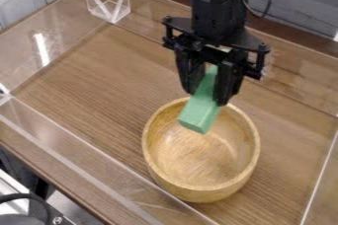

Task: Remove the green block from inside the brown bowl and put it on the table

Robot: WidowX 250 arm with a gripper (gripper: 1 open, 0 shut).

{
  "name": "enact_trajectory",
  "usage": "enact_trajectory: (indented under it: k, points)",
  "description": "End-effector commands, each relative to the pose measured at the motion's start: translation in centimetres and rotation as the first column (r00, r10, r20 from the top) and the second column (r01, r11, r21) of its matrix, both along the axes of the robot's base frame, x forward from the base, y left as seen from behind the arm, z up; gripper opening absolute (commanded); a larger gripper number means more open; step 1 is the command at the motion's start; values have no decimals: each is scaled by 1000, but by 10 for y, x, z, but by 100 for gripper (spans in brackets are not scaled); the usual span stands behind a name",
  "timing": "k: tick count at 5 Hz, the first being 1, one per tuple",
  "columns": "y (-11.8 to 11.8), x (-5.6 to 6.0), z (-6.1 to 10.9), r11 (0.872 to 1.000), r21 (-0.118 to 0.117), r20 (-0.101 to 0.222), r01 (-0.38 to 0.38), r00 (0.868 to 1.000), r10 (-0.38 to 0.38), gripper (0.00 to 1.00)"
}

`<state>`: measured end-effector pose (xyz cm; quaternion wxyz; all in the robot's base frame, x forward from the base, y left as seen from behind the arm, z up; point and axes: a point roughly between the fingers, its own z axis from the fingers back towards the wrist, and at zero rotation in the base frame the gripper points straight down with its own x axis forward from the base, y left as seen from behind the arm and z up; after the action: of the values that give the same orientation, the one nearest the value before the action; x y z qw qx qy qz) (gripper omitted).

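1 arm is all you have in view, and its gripper (211,83) points straight down with the black fingers (232,79) clamped on the green block (204,106). You can see the block hanging tilted from the jaws, its upper end pinched between the fingers and its lower end slanting down toward the left of the picture. The block is clear of the brown bowl (201,175): it hangs in the air above the bowl's far rim, with the lower end overlapping the rim line in this view but not resting on anything you can see. The bowl itself sits on the table (93,81) near the front right of the tabletop, upright, and its hollow shows only bare wood grain. You will notice the gripper's body and the dark arm rise out of the top of the picture, so the upper part of the arm is cut off. Around the table stand clear acrylic walls (40,41), and 1 corner of them shows at the top left as a folded transparent edge. The front wall runs along the lower left, just beside the bowl. Whether the block's lower end is nearer the bowl's middle or its rim you cannot tell from this single angle
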<state>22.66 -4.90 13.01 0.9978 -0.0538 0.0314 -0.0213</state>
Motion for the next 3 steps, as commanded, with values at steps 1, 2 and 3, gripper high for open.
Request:
enact_trajectory:
  k: [1,2,3]
  points:
    - [15,10,19,1000,-1,57,-21,998,21,0]
    - [42,25,27,999,6,73,-53,996,52,0]
    - [69,36,28,997,16,97,-78,992,76,0]
